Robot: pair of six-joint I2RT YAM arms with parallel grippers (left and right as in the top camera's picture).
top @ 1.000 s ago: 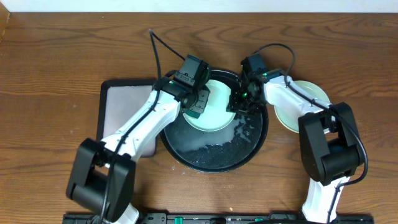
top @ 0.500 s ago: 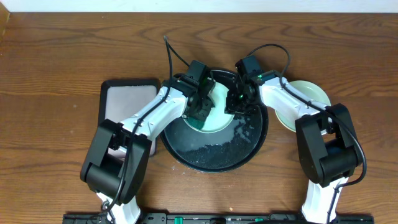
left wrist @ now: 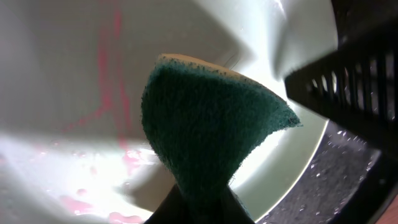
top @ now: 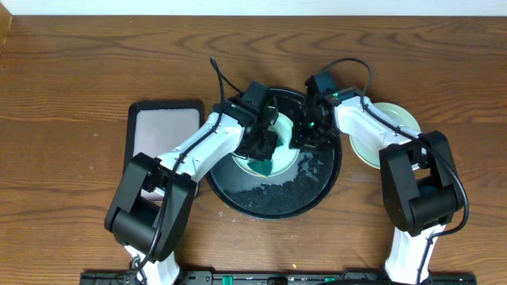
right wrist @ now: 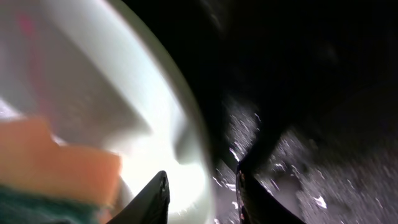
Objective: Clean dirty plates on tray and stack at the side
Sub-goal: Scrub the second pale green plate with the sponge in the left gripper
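Left gripper [top: 263, 145] clamped on sponge [left wrist: 211, 124], soft. Right gripper [right wrist: 201, 177] open around plate [left wrist: 62, 62] rim. Plate likely light, stiff, wet-slick: hold by rim.

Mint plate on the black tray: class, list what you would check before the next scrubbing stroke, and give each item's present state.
1. Sponge gripped in the left pincer: ok.
2. Right pincer placed on the mint plate: ok, one finger on each side of its rim.
3. Plate clean enough to stack: not ok, pink streaks show on it.
4. Sponge pressed against the plate surface: cannot tell.
5. Plate over the tray, so drips land there: ok.
6. Stacking spot ready: ok, a pale plate lies beside the tray, partly hidden by the right arm.
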